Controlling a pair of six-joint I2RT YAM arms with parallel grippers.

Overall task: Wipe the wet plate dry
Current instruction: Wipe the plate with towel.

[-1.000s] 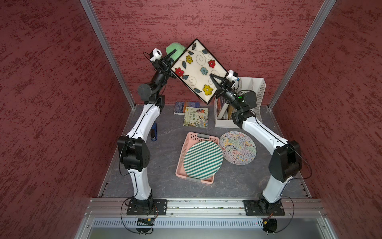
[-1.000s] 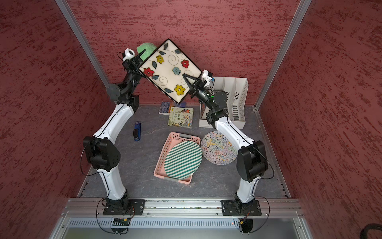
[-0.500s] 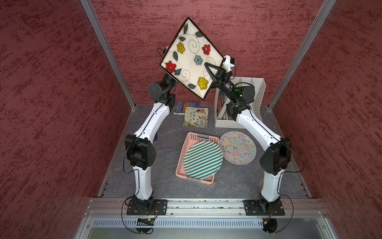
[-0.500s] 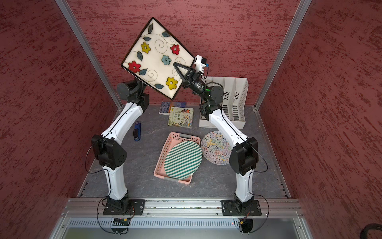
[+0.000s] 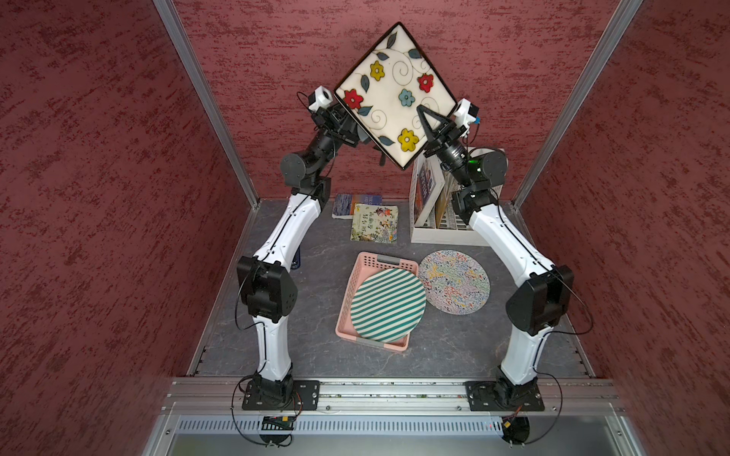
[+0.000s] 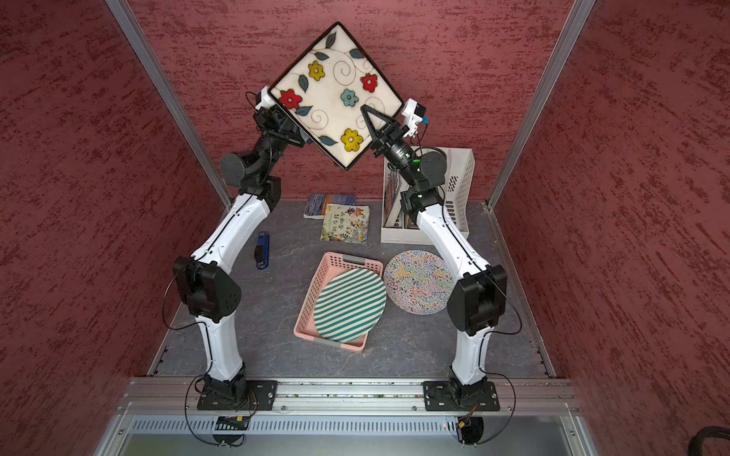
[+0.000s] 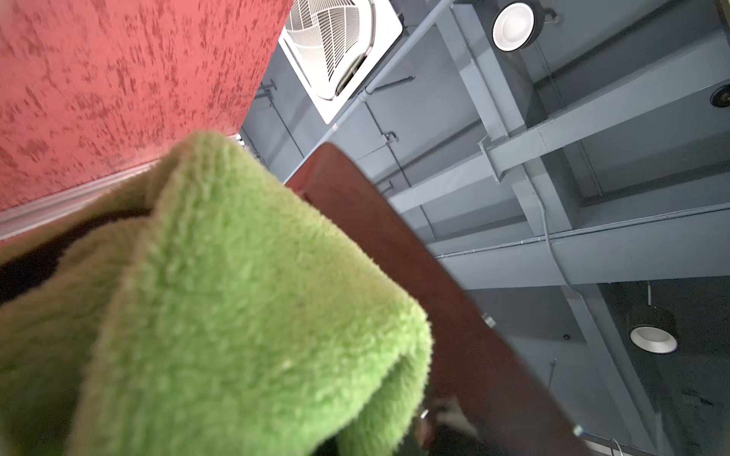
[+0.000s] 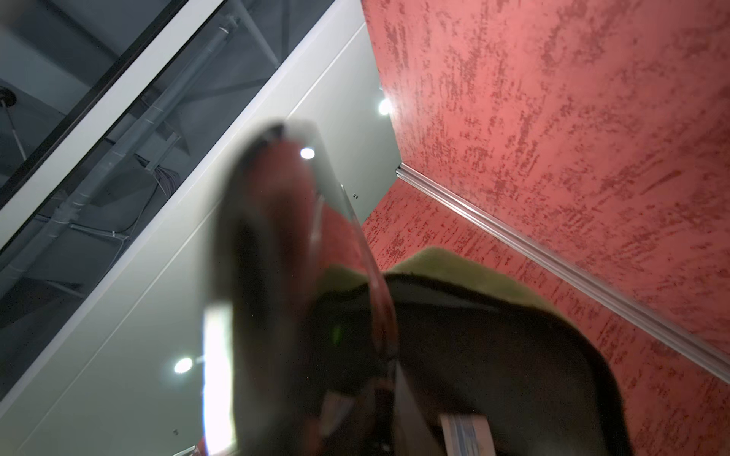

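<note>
A square cream plate [image 5: 395, 91] with coloured flowers and a dark rim hangs high at the back, standing on one corner; both top views show it [image 6: 335, 94]. My right gripper [image 5: 424, 114] is shut on its right edge, one black finger lying across the front face. My left gripper [image 5: 345, 124] reaches behind the plate's left edge, its jaws hidden. In the left wrist view a fluffy green cloth [image 7: 237, 296] fills the jaws and lies against the plate's brown back [image 7: 454, 316]. The right wrist view shows the blurred rim [image 8: 300, 237] and a strip of green cloth [image 8: 454, 260] behind it.
On the grey table a pink basket [image 5: 357, 272] holds a green-striped round plate [image 5: 387, 306]. A multicoloured round plate [image 5: 454, 280] lies to its right. Books [image 5: 373, 223] and a white file rack [image 5: 430, 221] stand at the back. A blue stapler [image 6: 261, 250] lies left.
The plate has risen and turned from a slant onto one corner. The green cloth, earlier showing above the plate's upper left edge, is now hidden behind it. My right arm reaches higher.
</note>
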